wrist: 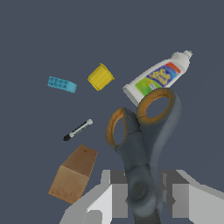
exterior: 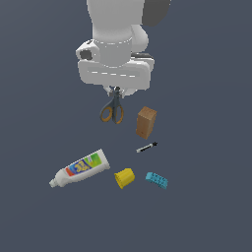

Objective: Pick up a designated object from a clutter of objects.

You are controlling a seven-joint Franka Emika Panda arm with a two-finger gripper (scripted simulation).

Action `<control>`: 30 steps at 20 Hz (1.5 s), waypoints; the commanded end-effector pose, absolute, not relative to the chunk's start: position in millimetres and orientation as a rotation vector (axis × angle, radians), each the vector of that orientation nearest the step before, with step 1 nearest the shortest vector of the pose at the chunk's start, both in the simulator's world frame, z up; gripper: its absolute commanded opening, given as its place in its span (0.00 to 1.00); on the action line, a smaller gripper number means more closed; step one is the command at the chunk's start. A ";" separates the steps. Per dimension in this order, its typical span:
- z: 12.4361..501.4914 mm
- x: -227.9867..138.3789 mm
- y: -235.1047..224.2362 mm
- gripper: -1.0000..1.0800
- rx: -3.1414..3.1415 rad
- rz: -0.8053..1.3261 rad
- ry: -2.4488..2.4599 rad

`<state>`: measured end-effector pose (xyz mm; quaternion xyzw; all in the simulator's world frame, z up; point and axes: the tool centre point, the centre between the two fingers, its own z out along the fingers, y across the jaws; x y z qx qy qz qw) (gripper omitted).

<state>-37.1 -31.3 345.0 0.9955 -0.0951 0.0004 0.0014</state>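
Scissors (exterior: 112, 109) lifted, clamped at the blades in the jaws of the gripper (exterior: 115, 91).
Left to right relative to brown box (exterior: 146, 122): tube (exterior: 80, 169) lower left, scissors hanging loops-down just left, pen (exterior: 146, 146) below, on surface (exterior: 206, 206).

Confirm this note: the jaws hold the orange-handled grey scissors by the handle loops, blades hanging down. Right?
Wrong part: the gripper clamps the orange-handled grey scissors near the blades and pivot; the handle loops hang down free, as the exterior and wrist views show.
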 end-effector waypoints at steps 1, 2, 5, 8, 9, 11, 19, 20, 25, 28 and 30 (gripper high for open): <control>363.1 -37.7 -21.3 0.00 3.125 0.000 -0.299; 369.1 -37.6 -18.0 0.00 3.125 0.000 -0.299; 383.9 -37.3 -9.8 0.00 3.126 0.000 -0.298; 394.2 -36.8 -4.0 0.00 3.127 0.000 -0.298; 396.6 -36.6 -2.7 0.00 3.127 0.000 -0.298; 399.8 -36.0 -0.9 0.00 3.127 0.000 -0.298; 403.3 -34.4 -0.3 0.00 3.127 0.000 -0.297; 405.0 -33.7 -0.1 0.00 3.127 0.000 -0.297; 419.1 -28.0 0.9 0.00 3.127 0.000 -0.297; 426.2 -25.0 1.5 0.00 3.127 0.000 -0.297; 428.9 -23.7 1.7 0.00 3.127 0.000 -0.297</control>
